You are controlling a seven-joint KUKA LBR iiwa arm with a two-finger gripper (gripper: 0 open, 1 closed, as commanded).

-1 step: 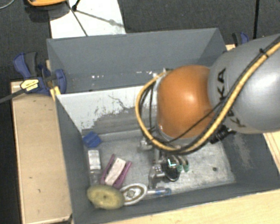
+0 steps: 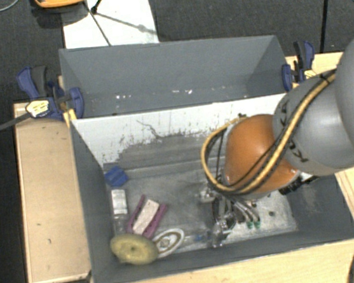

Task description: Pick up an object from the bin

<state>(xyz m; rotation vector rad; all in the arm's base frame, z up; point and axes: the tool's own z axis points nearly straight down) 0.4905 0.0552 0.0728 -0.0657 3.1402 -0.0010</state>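
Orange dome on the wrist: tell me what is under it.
The gripper hangs below the orange dome, low over the grey metal bin's floor. Whatever lies directly beneath the dome is covered.

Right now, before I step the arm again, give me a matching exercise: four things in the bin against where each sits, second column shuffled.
1. blue block
2. purple pack
3. yellowish disc
4. gripper

A. lowest of the left cluster
B. right of the cluster, down near the bin floor
C. topmost of the left cluster
D. between block and disc, slightly right

Pairs: 1-C, 2-D, 3-A, 4-B.
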